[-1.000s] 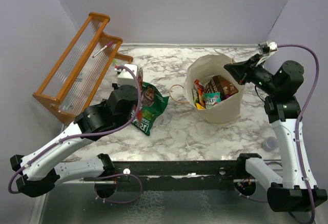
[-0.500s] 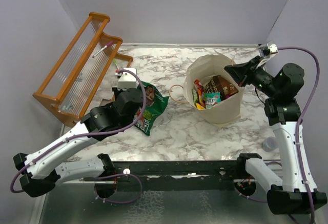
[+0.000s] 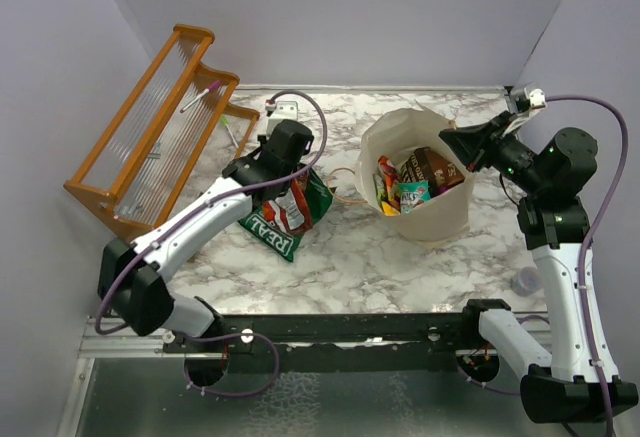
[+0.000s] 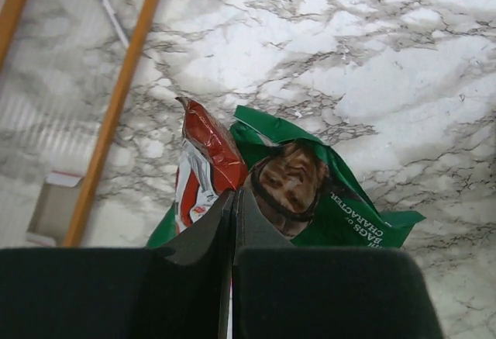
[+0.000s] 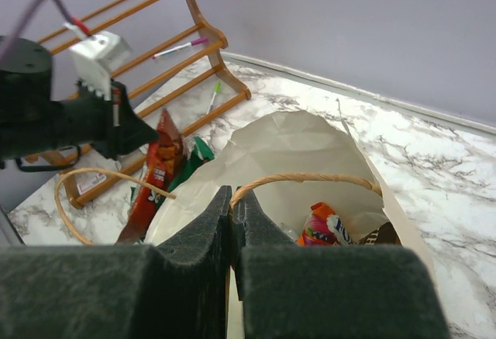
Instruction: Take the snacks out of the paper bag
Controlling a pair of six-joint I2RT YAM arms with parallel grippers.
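Top external view, left to right. An orange wooden rack (image 3: 150, 132) stands slanted along the left wall, its near foot close to the table's left edge. A pen (image 3: 200, 96) lies across its top rails.

Left gripper (image 4: 233, 194): fingers pressed together, holding a red-orange packet (image 3: 291, 200) by its top above the green bag (image 3: 272, 229). Only the green bag is out on the marble table (image 3: 360, 257), left of the paper bag (image 3: 445, 219).

The marble between green bag and paper bag is bare except for the slack left cord handle (image 3: 343, 183). There is more bare marble toward the near edge.

The paper bag stands upright right of centre, mouth open, with the snacks (image 3: 415, 182) packed inside.

Right gripper (image 5: 232, 193): fingers closed, pinching the right cord handle (image 5: 310, 178) at the bag's far right rim. The right wall is close behind that arm.

A small clear cup (image 3: 525, 280) stands near the table's right edge. The walls are plain lilac.
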